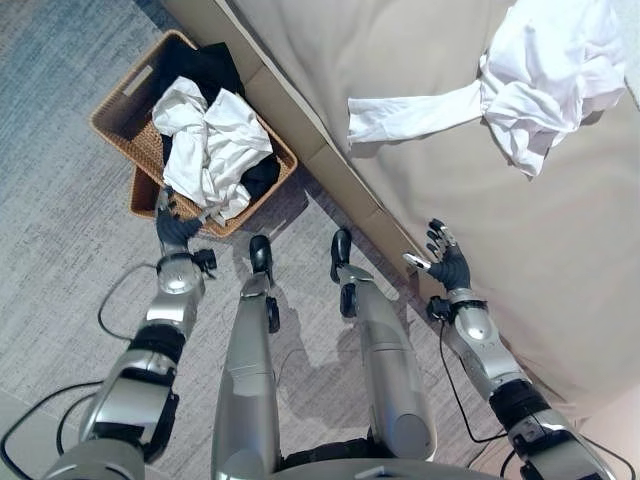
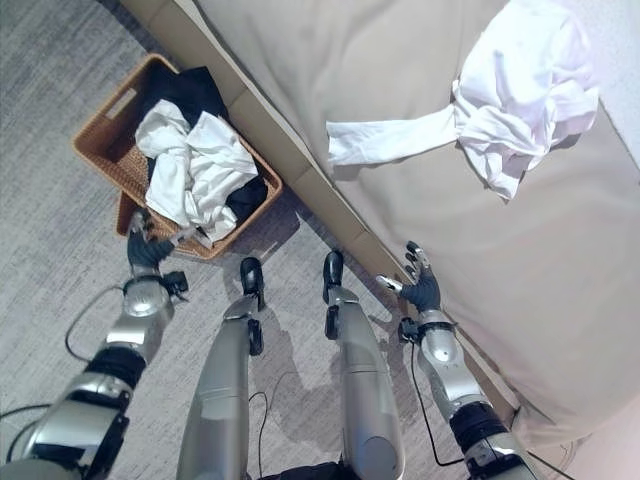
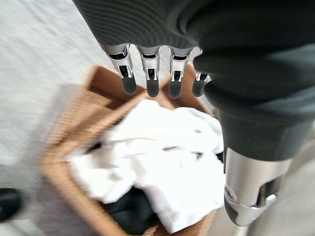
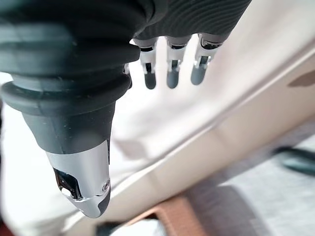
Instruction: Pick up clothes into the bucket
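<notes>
left eye view, wicker basket (image 1: 118,120), white clothes (image 1: 208,140) inside

Brown woven basket (image 1: 118,118) holds white clothes (image 1: 210,145) and black ones (image 1: 212,65); white shirt (image 1: 520,85) lies on beige bed (image 1: 420,190); grey carpet (image 1: 60,230).

Lighting: bright, even, soft. Shadow lay beside the woven brown wicker basket (image 1: 120,120). Both wrist views blurred; pale beige fabric bed (image 4: 236,93) out of focus.

White clothes (image 1: 212,145) in the wicker basket (image 1: 118,125) cover most of the dark garment (image 1: 208,66) beneath them.
</notes>
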`<state>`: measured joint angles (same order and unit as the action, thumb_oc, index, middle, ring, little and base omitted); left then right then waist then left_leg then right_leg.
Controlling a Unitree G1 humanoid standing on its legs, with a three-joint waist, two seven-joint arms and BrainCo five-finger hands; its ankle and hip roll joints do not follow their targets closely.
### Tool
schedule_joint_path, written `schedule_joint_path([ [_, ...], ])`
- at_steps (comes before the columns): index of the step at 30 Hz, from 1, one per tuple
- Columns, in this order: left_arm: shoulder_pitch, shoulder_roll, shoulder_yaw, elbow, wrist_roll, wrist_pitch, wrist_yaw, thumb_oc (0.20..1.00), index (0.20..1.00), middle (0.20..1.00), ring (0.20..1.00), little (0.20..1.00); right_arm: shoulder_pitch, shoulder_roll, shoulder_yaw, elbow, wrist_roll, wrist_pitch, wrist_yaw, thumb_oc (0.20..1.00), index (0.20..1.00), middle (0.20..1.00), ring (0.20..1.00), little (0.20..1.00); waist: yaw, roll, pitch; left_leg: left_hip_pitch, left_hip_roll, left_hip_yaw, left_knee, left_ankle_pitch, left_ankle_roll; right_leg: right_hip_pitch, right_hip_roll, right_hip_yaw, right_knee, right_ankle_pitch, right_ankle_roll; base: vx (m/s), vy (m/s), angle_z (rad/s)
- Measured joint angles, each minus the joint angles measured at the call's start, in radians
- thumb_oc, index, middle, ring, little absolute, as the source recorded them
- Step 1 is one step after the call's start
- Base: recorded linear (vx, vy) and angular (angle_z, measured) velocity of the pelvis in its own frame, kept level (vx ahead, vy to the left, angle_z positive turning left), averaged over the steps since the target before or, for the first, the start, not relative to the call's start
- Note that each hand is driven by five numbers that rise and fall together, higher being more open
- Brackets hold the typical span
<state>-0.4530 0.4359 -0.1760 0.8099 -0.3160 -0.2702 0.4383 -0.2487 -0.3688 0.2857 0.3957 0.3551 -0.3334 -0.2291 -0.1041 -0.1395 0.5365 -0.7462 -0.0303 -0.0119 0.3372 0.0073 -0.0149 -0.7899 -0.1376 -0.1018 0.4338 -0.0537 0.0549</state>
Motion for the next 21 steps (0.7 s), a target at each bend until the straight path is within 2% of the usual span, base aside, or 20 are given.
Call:
schedule_joint_path([
  [3,0.067,-0.021,-0.011,0.006,0.074,0.0,0.003,1.0,1.0,1.0,1.0,1.0,-0.001,-0.007,-0.001,-0.031,-0.041,-0.004,-0.015,1.0,1.0,1.0,1.0,1.0,0.014,0.005,0.0,0.083,0.003,-0.013,-0.07,0.024,-0.011,0.075,0.002,-0.017,-0.037,0.001,-0.001,0.02,-0.061,0.12],
  [5,0.116,-0.027,-0.063,0.006,0.14,0.0,0.002,1.0,1.0,1.0,1.0,1.0,0.003,-0.014,-0.008,-0.078,-0.077,-0.015,-0.03,1.0,1.0,1.0,1.0,1.0,0.021,0.016,-0.002,0.145,0.004,-0.021,-0.108,0.029,-0.009,0.132,0.005,-0.025,-0.065,0.0,-0.001,0.04,-0.062,0.08],
  [6,0.147,-0.04,-0.111,-0.007,0.198,0.0,-0.005,1.0,1.0,1.0,1.0,1.0,0.001,-0.017,-0.033,-0.104,-0.106,-0.016,-0.042,1.0,1.0,1.0,1.0,1.0,0.042,0.032,-0.002,0.184,0.005,-0.021,-0.135,0.036,-0.013,0.17,0.006,-0.033,-0.081,0.0,-0.001,0.02,-0.036,0.04],
  [9,0.192,-0.069,-0.213,-0.012,0.302,-0.003,-0.022,1.0,1.0,1.0,1.0,1.0,-0.01,-0.036,-0.078,-0.117,-0.174,-0.018,-0.083,1.0,1.0,1.0,1.0,1.0,0.053,0.07,-0.004,0.257,0.001,-0.035,-0.182,0.053,-0.015,0.24,0.001,-0.046,-0.105,0.001,-0.001,0.04,-0.044,0.14],
  [11,0.217,-0.082,-0.247,-0.011,0.367,-0.008,-0.044,1.0,1.0,1.0,1.0,1.0,-0.044,-0.045,-0.104,-0.106,-0.234,-0.015,-0.135,1.0,1.0,1.0,1.0,1.0,0.067,0.088,-0.003,0.285,0.0,-0.039,-0.192,0.054,-0.015,0.267,0.0,-0.05,-0.107,-0.002,0.0,0.05,-0.039,0.08],
  [15,0.226,-0.109,-0.267,0.002,0.385,-0.01,-0.06,1.0,1.0,1.0,1.0,1.0,-0.126,-0.074,-0.137,-0.051,-0.352,-0.01,-0.239,1.0,1.0,1.0,1.0,1.0,0.064,0.121,-0.002,0.318,-0.005,-0.038,-0.212,0.066,-0.016,0.289,-0.006,-0.048,-0.106,-0.002,0.0,0.02,-0.027,0.02],
  [19,0.23,-0.145,-0.276,-0.006,0.37,-0.032,-0.063,1.0,1.0,1.0,1.0,1.0,-0.274,-0.167,-0.182,0.097,-0.457,0.037,-0.387,1.0,1.0,1.0,1.0,1.0,0.079,0.178,-0.002,0.355,-0.008,-0.045,-0.262,0.09,-0.011,0.304,-0.01,-0.052,-0.1,-0.007,0.006,0.03,-0.038,0.04],
  [21,0.232,-0.157,-0.278,-0.021,0.35,-0.038,-0.062,1.0,1.0,1.0,1.0,1.0,-0.329,-0.22,-0.18,0.187,-0.482,0.064,-0.423,1.0,1.0,1.0,1.0,1.0,0.073,0.196,-0.002,0.357,-0.01,-0.044,-0.273,0.104,-0.012,0.295,-0.013,-0.048,-0.087,-0.007,0.005,0.03,-0.045,0.04],
])
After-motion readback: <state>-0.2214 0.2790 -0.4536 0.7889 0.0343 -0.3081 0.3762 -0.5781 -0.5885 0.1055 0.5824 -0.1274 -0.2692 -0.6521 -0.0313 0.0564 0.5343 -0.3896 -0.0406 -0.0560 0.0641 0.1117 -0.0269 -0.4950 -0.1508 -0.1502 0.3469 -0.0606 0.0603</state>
